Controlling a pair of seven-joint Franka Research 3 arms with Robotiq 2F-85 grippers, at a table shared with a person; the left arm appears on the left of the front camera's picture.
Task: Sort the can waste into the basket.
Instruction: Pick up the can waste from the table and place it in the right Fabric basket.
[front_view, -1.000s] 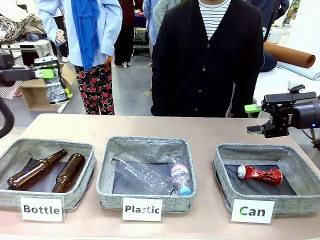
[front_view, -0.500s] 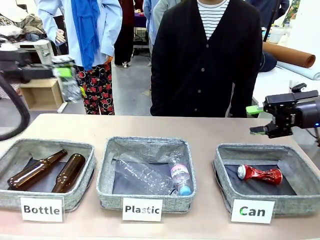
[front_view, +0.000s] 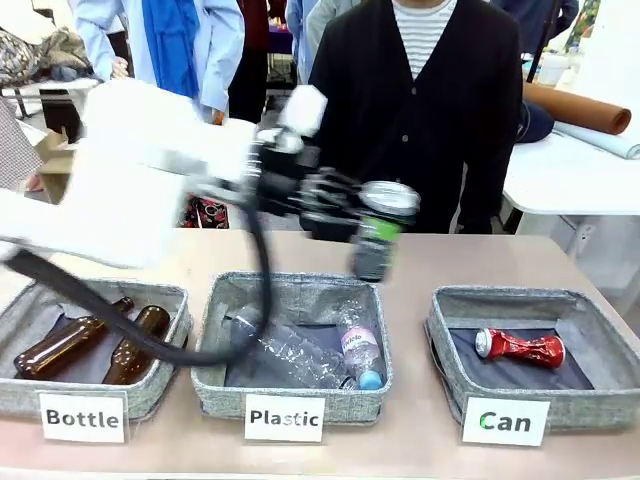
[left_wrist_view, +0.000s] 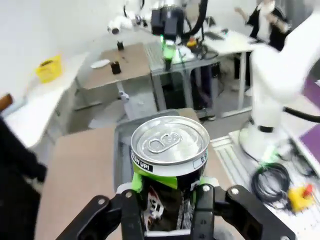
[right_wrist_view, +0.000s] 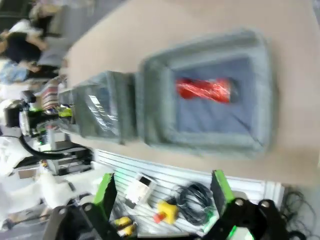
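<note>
My left gripper (front_view: 372, 232) is shut on a dark can with a silver top (front_view: 382, 228), held tilted in the air over the far edge of the middle basket. In the left wrist view the can (left_wrist_view: 169, 150) stands between the green pads of the left gripper (left_wrist_view: 167, 200). The grey basket labelled "Can" (front_view: 590, 400) sits at the right with a crushed red can (front_view: 520, 348) lying in it. From above and off the table's edge, the right gripper (right_wrist_view: 164, 192) stands open and empty, looking down on the basket (right_wrist_view: 155, 100) and the red can (right_wrist_view: 202, 90).
The "Plastic" basket (front_view: 215, 385) in the middle holds clear bottles. At the left, the "Bottle" basket (front_view: 20, 395) holds two brown bottles. A person in a black cardigan (front_view: 410, 130) stands at the far side. My left arm (front_view: 130, 190) spans the left half.
My left arm has swung from the far left to the middle of the table, carrying the can. The right gripper has drawn back to the right, out of the front view.
</note>
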